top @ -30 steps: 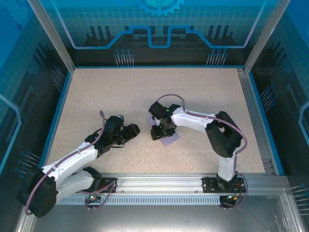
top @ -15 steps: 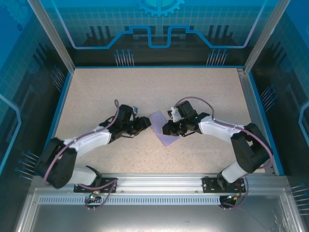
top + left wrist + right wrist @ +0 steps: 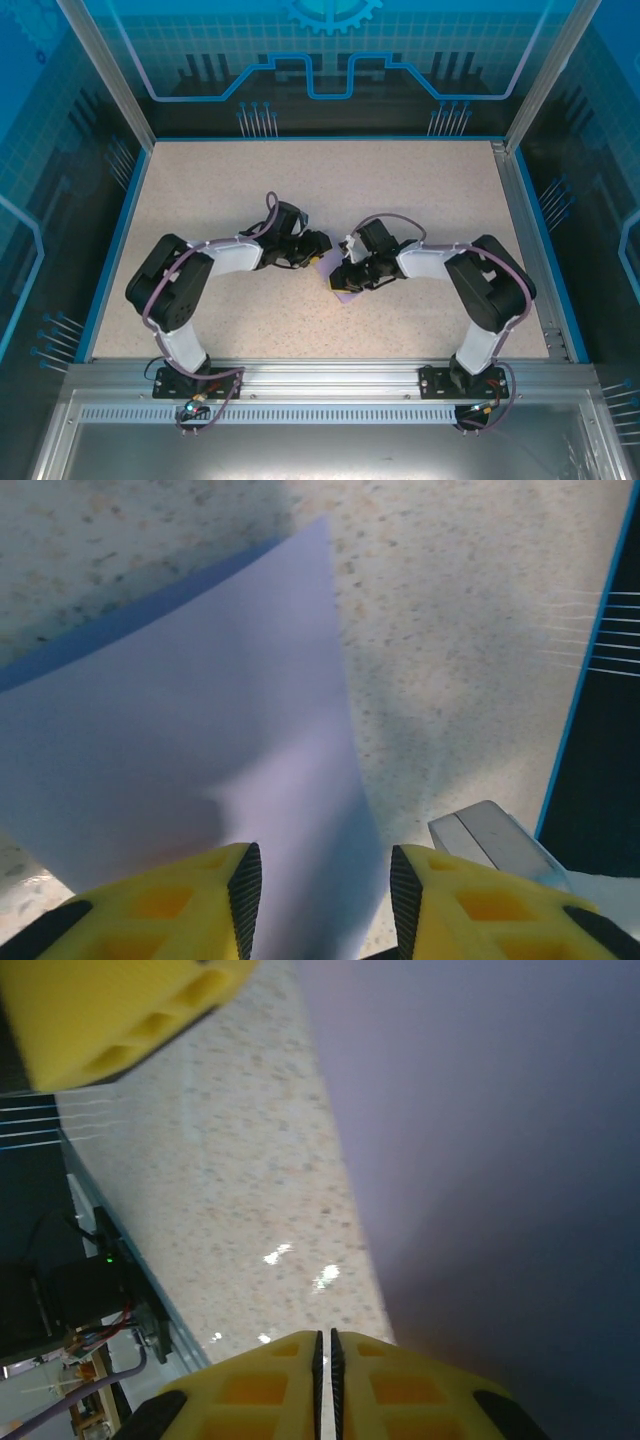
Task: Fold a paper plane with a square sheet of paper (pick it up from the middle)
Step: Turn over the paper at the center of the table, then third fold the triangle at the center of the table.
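The square sheet of paper point(image 3: 346, 293), pale lavender, lies mid-table between the two grippers and is partly covered by them. In the left wrist view the sheet point(image 3: 200, 730) curves up off the table, and its right part runs into the gap of my left gripper point(image 3: 325, 865), whose jaws stand apart around it without pinching. My left gripper point(image 3: 318, 243) reaches in from the left. My right gripper point(image 3: 340, 277) comes from the right. Its jaws point(image 3: 325, 1338) are shut to a thin slit. The sheet point(image 3: 480, 1110) runs beside its right finger, and no paper shows in the slit.
The speckled beige table point(image 3: 300, 180) is bounded by a blue rim and metal rails point(image 3: 530, 240). A yellow finger of the left gripper point(image 3: 110, 1010) shows at the top left of the right wrist view.
The left gripper moved right, up to the sheet, and its jaws narrowed. The right gripper shut and turned at the sheet, which now curves up instead of lying flat.
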### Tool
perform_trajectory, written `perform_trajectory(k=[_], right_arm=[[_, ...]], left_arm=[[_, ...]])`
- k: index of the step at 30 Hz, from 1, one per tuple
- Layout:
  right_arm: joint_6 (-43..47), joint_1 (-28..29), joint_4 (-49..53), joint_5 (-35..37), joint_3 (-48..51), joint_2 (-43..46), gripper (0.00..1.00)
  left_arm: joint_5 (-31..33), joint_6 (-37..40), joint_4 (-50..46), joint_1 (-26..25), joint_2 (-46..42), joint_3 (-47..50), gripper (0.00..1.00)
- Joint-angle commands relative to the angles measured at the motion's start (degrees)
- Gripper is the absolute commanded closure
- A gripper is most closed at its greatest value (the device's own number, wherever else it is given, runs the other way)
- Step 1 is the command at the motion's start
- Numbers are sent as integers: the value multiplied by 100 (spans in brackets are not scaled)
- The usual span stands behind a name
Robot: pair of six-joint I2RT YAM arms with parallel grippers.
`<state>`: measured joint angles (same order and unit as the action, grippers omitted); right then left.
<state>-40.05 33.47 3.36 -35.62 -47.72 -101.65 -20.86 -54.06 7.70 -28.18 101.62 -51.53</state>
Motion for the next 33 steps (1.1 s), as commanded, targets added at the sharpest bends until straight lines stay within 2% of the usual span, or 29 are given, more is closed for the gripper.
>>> perform_trajectory(k=[1,9,20,27,33], right_arm=[[120,28,44,-38,64,-155,88],[-32,13,-221,-48,808,-37,87],[-403,43,-624,67,1714,498,85],[-69,2,203,463,1871,1109,85],[367,-25,1416,1071,1241,2184,81]], left_arm=[[31,84,-117,79,251,-153,57],[186,208,-448,157,668,-226,62],[334,317,-683,231,802,-226,66],[350,344,-681,257,824,-193,66],[200,368,-543,251,825,-226,64]])
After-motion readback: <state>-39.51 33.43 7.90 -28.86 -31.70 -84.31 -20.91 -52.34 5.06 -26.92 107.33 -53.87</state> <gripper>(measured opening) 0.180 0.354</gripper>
